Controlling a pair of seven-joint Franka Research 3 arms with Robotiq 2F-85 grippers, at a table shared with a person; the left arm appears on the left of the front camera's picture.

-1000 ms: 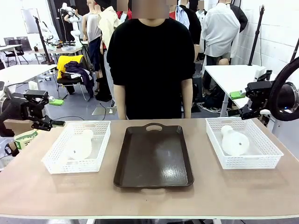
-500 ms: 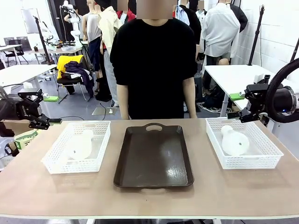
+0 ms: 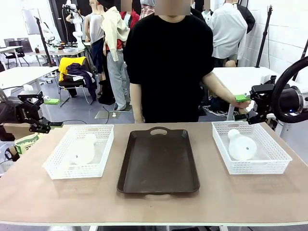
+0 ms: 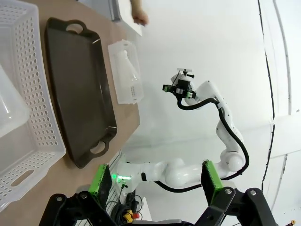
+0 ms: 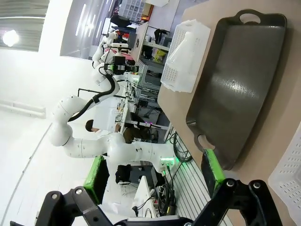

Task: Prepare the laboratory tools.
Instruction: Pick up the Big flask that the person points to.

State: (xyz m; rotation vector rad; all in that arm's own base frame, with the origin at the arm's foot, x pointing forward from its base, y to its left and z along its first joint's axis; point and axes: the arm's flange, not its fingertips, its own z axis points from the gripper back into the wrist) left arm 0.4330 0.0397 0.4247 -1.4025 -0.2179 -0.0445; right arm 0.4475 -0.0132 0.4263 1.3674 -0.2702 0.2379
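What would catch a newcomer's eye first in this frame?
A dark brown tray lies mid-table. The left flask lies on its side in the left basket, the right flask likewise in the right basket. The left gripper and right gripper hang open beyond them, a person's hand close to the right one.

White flasks, white baskets, dark brown tray

On table, at centre: tray. At 9 o'clock from tray: left basket, with left flask lying inside. At 3 o'clock: right basket, with right flask lying inside. At 12 o'clock, beyond far edge: person.
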